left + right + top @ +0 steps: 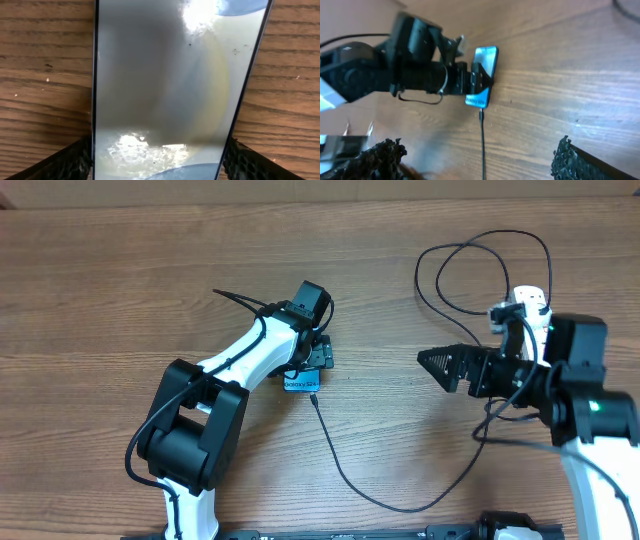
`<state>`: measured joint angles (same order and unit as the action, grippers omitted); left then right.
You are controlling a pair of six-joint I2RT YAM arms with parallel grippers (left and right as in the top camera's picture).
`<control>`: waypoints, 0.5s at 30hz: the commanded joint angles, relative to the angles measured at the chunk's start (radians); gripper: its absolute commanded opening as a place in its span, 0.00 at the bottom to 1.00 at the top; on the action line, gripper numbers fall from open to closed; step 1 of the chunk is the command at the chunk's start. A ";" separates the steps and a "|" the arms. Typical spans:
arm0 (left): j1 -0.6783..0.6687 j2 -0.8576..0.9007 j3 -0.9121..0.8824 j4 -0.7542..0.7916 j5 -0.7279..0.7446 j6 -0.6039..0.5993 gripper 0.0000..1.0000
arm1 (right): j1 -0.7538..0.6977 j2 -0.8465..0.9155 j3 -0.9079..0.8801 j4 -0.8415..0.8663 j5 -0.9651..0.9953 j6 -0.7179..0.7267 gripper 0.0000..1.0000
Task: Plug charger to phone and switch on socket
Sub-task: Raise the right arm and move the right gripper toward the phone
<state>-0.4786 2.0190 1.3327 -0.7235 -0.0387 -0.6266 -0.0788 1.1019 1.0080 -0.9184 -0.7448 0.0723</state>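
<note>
Looking from overhead, where's the phone?

Centre of frame, under the left gripper; the charger runs off its lower end. The right gripper, jaws wide apart and holding nothing, sits just left of the socket.

And the left wrist view?

Fingers at the lower corners hug the phone's edges; pinching or not, I can't tell.

Right wrist view?

The charger's tip meets the phone. A nudge from that claw might pull it out, and its loops by the socket could snag.
</note>
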 commanded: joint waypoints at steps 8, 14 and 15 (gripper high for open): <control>-0.008 0.087 -0.061 -0.036 0.069 0.044 0.86 | 0.000 0.205 -0.013 -0.018 -0.031 -0.021 1.00; 0.014 0.087 -0.060 -0.049 0.224 0.206 0.84 | 0.000 0.318 -0.066 0.030 -0.043 -0.016 1.00; 0.018 0.087 -0.060 -0.057 0.247 0.237 0.84 | 0.000 0.336 -0.071 0.043 -0.043 -0.008 1.00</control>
<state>-0.4683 2.0186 1.3338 -0.7605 0.0170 -0.5041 -0.0784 1.3987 0.9558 -0.8948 -0.7700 0.0593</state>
